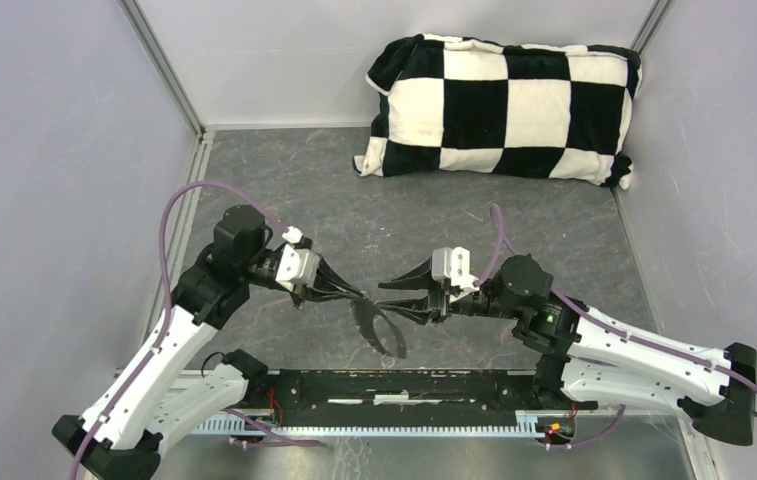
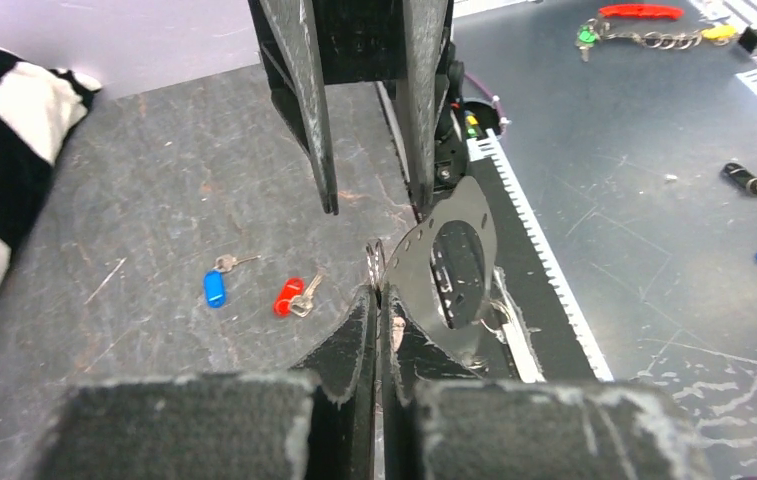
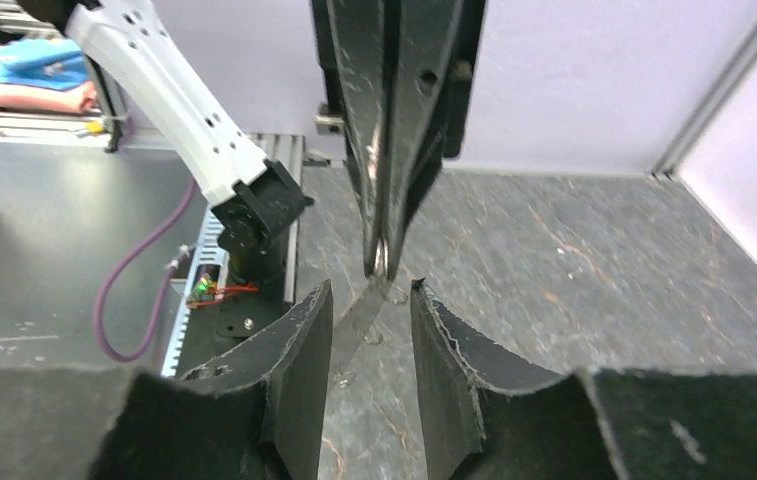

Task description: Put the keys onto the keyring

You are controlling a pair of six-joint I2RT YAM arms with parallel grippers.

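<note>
Top view: the left tool (image 1: 357, 296) and right tool (image 1: 391, 297) meet over the table (image 1: 354, 200), with the keyring (image 1: 382, 335) drooping between them.

Left wrist: the left tool is clamped on the keyring's edge. The blue key (image 2: 214, 289) and red key (image 2: 288, 297) lie on the table beyond.

Right wrist: the right tool's fingers stand apart around the band, seemingly not touching it. It should close squarely before the left tool lets go.
</note>
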